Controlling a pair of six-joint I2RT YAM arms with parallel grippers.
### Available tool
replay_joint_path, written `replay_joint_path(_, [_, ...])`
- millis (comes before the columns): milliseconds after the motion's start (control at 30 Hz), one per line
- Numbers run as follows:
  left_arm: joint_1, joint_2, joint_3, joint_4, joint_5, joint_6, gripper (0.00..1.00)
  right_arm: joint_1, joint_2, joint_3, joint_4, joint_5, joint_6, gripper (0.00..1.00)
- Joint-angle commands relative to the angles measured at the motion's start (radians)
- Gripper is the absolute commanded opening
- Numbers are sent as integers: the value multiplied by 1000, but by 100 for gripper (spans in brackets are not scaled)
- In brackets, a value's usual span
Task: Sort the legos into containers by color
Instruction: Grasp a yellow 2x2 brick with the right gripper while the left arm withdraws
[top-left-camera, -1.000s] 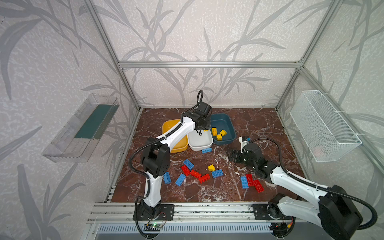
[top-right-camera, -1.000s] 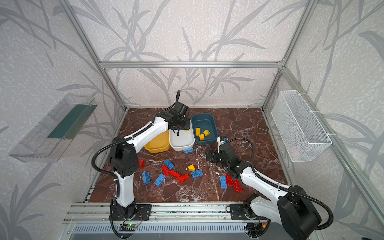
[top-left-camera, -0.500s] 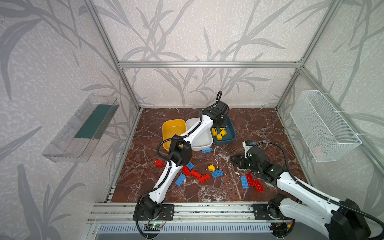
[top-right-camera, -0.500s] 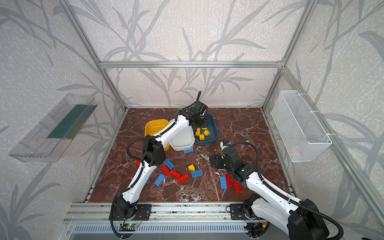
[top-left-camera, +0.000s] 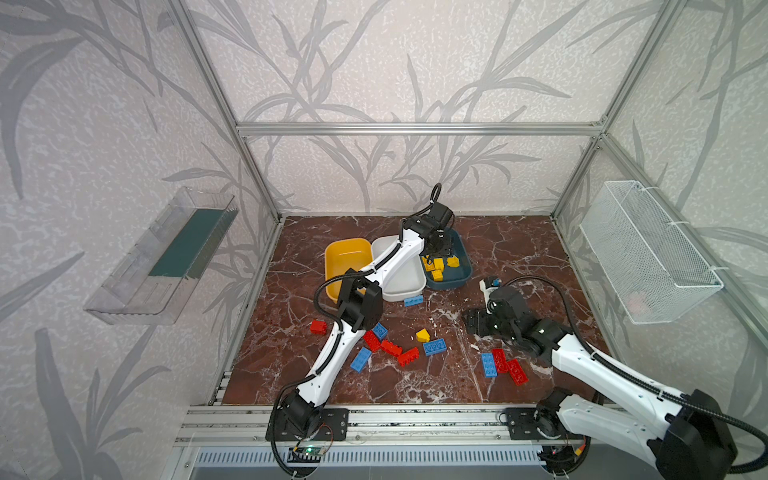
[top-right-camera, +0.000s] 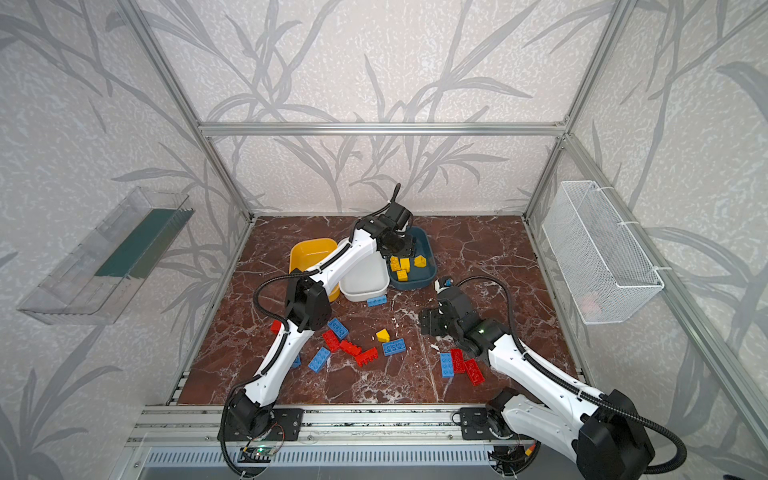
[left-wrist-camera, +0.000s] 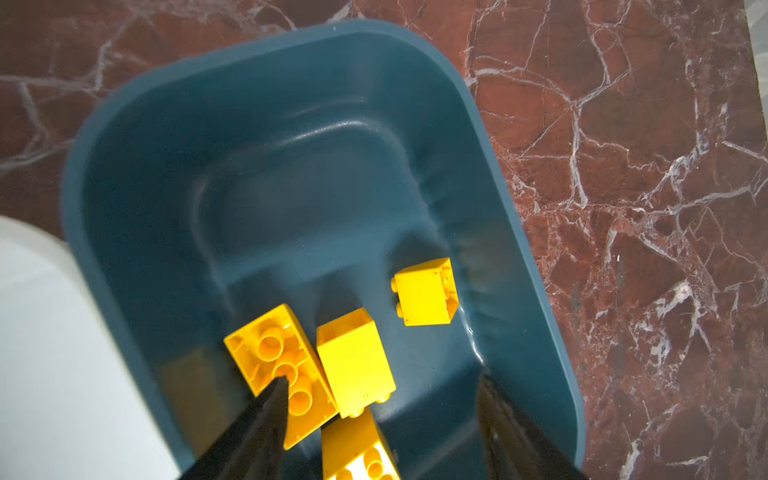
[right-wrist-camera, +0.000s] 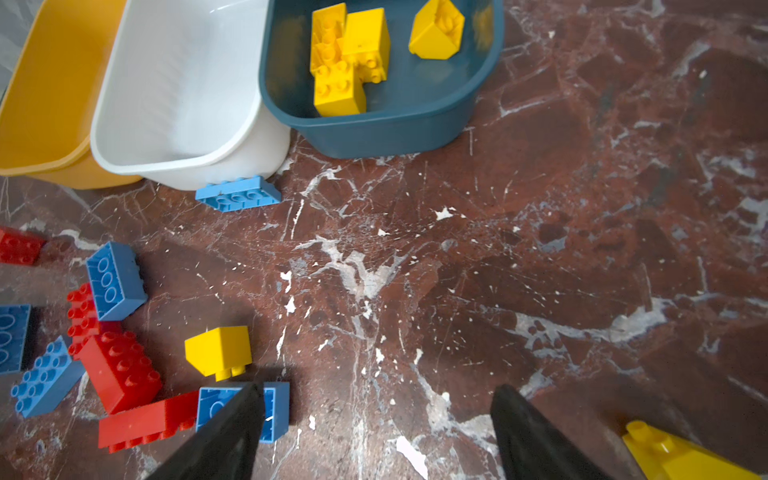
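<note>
the teal tub (left-wrist-camera: 291, 124) is smooth plastic with a soft sheen. the yellow bricks (left-wrist-camera: 353, 361) inside it are glossy hard plastic. just beside the teal tub, the white tub (right-wrist-camera: 178, 83) is smooth, faintly ribbed plastic. under the teal tub, the floor (right-wrist-camera: 540, 249) looks like polished red-brown marble, white-veined and scuffed.

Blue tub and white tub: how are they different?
The blue tub holds four yellow bricks; the white tub shows none. The left gripper hangs open over the blue tub, not the white tub. A blue brick lies beside the white tub, none beside the blue tub. Same shape and size.
</note>
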Motion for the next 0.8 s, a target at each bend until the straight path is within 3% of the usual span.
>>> replay_joint_path(0, [3, -164, -51, -7, -59, 33, 76, 46, 18, 54, -84, 73, -41, 86])
replay_joint_path(167, [3, -368, -249, 64, -119, 23, 89, 111, 40, 89, -83, 86, -27, 86])
replay_joint_path(333, [3, -610, -532, 172, -177, -10, 92, 243, 131, 175, -105, 177, -22, 86])
replay_joint_path(467, [3, -784, -745, 219, -212, -38, 92, 275, 222, 229, -100, 148, 2, 85])
replay_joint_path(533, [3, -878, -862, 234, -279, -77, 92, 295, 268, 248, -83, 128, 16, 84])
replay_joint_path(767, [5, -1129, -1082, 205, -397, -59, 92, 336, 393, 333, -150, 19, 23, 80])
